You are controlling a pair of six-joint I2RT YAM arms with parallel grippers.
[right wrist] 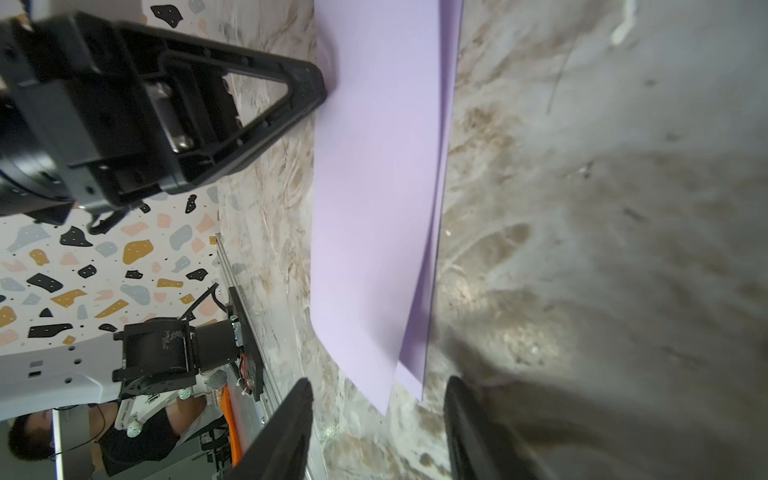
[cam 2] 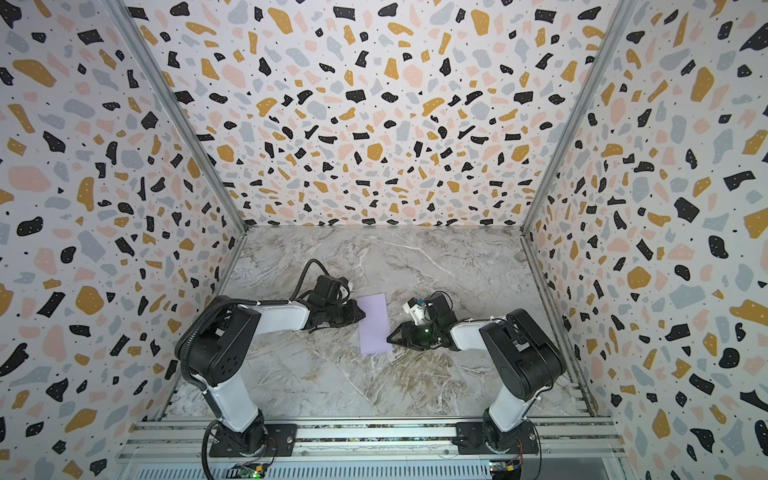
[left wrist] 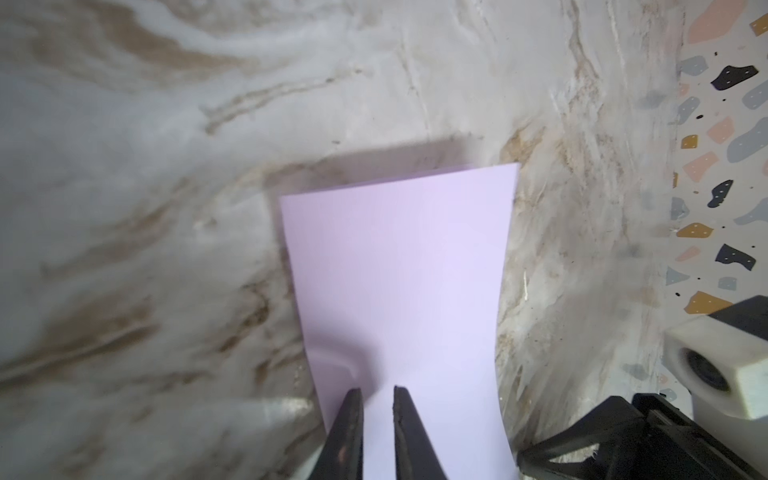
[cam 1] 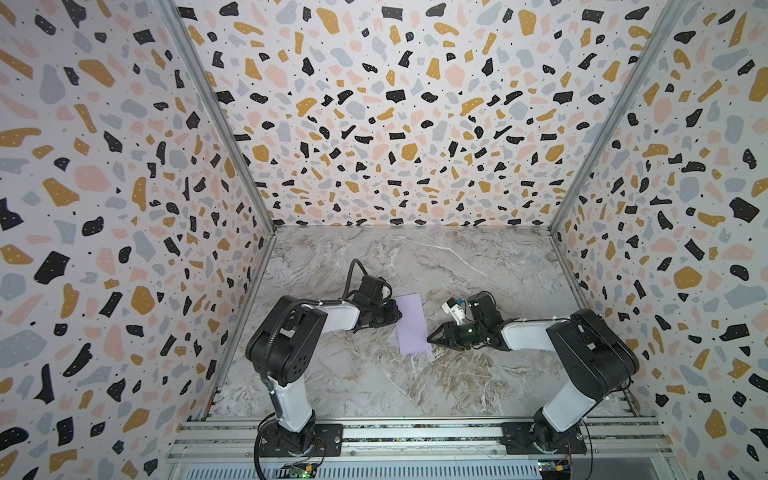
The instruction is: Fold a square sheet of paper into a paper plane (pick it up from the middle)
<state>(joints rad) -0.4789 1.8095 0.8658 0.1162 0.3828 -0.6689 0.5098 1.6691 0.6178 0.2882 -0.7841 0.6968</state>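
Our left pincer, barely parted and gripping nothing, touches the half-folded lilac sheet of paper at ten o'clock; our right pincer gapes empty at four.

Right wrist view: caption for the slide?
Lilac sheet folded in half; left gripper at one long edge, right gripper open by a corner.

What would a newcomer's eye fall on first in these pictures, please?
The pale lilac sheet of paper, folded into a doubled strip, lies in the middle of the marbled table. The left gripper sits at its left edge with jaws barely parted; the right gripper is by its near right corner, jaws open. Loud terrazzo-patterned walls surround everything.
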